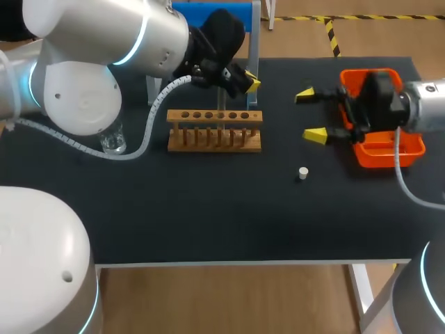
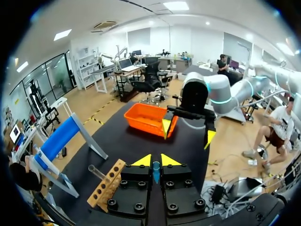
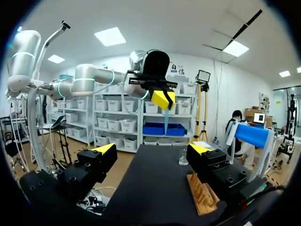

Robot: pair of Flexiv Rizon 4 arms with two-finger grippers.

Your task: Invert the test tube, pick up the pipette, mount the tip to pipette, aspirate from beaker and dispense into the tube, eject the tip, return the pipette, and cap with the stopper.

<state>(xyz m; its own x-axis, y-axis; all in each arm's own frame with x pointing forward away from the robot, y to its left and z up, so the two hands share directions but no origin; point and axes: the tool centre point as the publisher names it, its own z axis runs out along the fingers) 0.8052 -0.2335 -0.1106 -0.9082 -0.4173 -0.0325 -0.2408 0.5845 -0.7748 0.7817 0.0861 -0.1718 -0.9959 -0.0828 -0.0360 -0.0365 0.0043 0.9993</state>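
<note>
My left gripper (image 1: 250, 80) hangs over the wooden rack (image 1: 214, 130), shut on a blue pipette tip (image 1: 222, 104) that points down. In the left wrist view the pipette tip sits pinched between the yellow tips of the left gripper (image 2: 155, 161). My right gripper (image 1: 310, 115) stands wide open and empty, to the right of the rack and in front of the orange tray (image 1: 410, 149). From the right wrist view, the open right gripper (image 3: 152, 149) faces the left gripper (image 3: 162, 99) and its pipette tip. A small white stopper (image 1: 302, 172) lies on the table. No pipette shows.
A glass beaker (image 1: 113, 142) stands at the left, half behind my left arm. A blue stand (image 1: 215, 12) rises at the back edge behind the rack. The orange tray (image 2: 148, 118) lies beyond the rack (image 2: 107, 186) in the left wrist view.
</note>
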